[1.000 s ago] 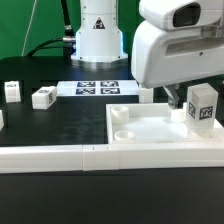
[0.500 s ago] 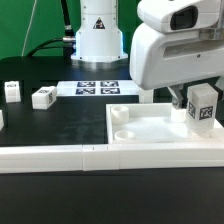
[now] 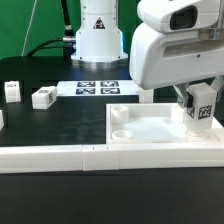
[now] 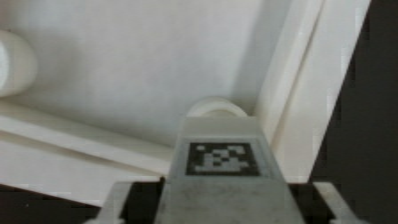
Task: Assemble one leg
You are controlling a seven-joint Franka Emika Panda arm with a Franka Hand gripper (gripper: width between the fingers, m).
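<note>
My gripper (image 3: 197, 100) is shut on a white leg (image 3: 203, 104) with square tag markers and holds it upright over the near corner of the large white panel (image 3: 150, 132), at the exterior view's right. In the wrist view the leg (image 4: 222, 150) sits between my fingers (image 4: 128, 206), and its tip covers most of a round corner hole (image 4: 221, 103) in the panel (image 4: 125, 70). The leg's lower end shows inside the panel's raised rim in the exterior view.
Two loose legs (image 3: 12, 91) (image 3: 42, 97) lie at the exterior view's left, and a third white piece (image 3: 1, 118) sits at the left edge. The marker board (image 3: 97, 87) lies before the robot base. A long white rail (image 3: 60, 157) runs along the front. Another panel hole (image 3: 119, 113) is open.
The gripper has closed on the leg. Nothing else has moved.
</note>
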